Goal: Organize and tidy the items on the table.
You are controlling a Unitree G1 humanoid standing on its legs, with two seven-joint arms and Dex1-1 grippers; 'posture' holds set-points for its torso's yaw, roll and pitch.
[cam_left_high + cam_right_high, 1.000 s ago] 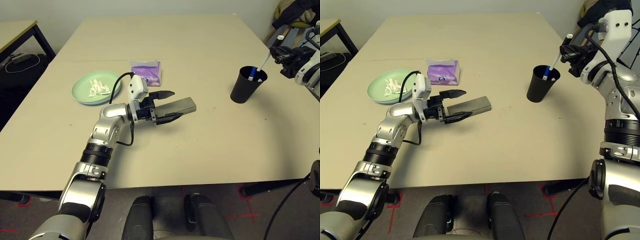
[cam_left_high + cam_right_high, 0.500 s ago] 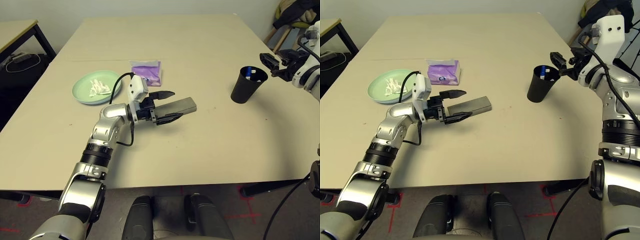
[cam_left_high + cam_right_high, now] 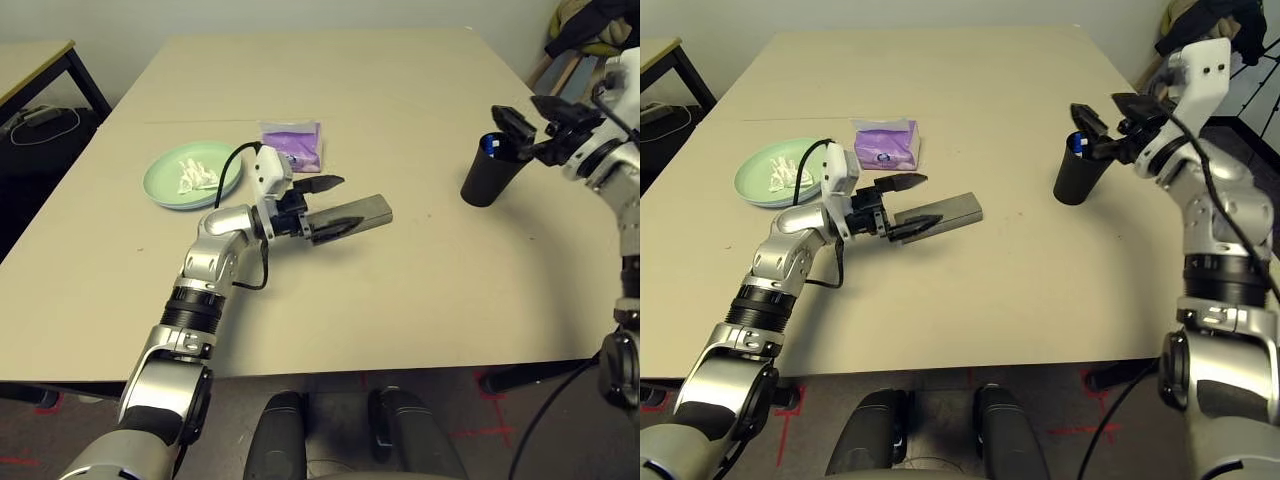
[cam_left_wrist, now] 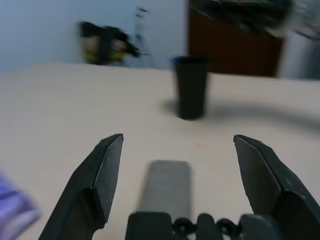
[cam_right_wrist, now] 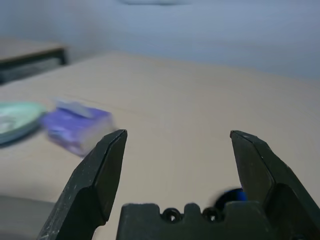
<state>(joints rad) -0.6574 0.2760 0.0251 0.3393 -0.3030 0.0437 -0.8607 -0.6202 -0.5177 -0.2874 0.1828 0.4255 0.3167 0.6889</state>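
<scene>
On the table (image 3: 400, 90), a grey-tan glasses case (image 3: 362, 208) lies near the middle. My left gripper (image 3: 330, 205) is open, its fingers well above the case's (image 4: 165, 185) near end. At the right stands the black cup (image 3: 487, 180) with the marker's blue end (image 3: 1080, 143) showing inside it. My right gripper (image 3: 530, 118) hangs open just above the cup's far rim, holding nothing. A pale-green plate (image 3: 160, 190) at the left holds crumpled white tissue (image 3: 195, 175).
A purple tissue pack (image 3: 292, 143) lies just behind my left gripper, between the plate and the case. A smaller table (image 3: 30, 60) stands at the back left. A chair with dark clothing (image 3: 590, 25) sits at the back right.
My right gripper held the marker over the cup a second ago; it has opened, the marker now sits in the cup, and the gripper has moved in over the rim. The left gripper barely shifted.
</scene>
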